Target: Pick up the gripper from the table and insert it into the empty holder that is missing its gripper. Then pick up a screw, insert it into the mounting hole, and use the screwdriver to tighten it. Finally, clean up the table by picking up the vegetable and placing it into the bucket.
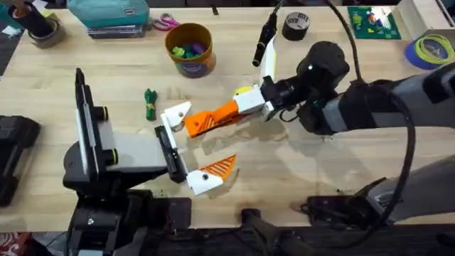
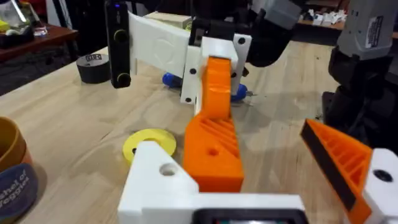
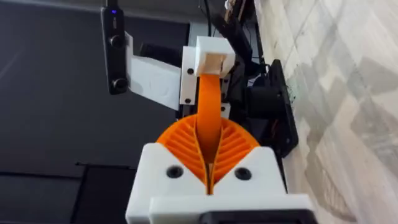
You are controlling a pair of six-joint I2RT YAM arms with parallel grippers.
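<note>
My right gripper (image 1: 226, 114) is shut on the loose orange gripper (image 1: 197, 124), holding it up against the plain white holder (image 1: 176, 114) on my left gripper (image 1: 195, 146). The left gripper is open. Its other finger (image 1: 211, 174) carries an orange ribbed wedge. In the left wrist view the orange gripper (image 2: 214, 149) lies beside the holder (image 2: 155, 180), whose mounting hole shows. Part of the blue screwdriver (image 2: 169, 79) lies on the table behind the right gripper. The green vegetable (image 1: 149, 104) lies left of the holder. Farther back stands the bucket (image 1: 190, 48) with toys inside.
A yellow disc (image 2: 149, 143) lies on the table near the grippers. A black tape roll (image 1: 296, 26), a teal case (image 1: 106, 14), scissors (image 1: 165, 23), a green board (image 1: 373, 21) and a blue tape roll (image 1: 434, 50) line the far edge.
</note>
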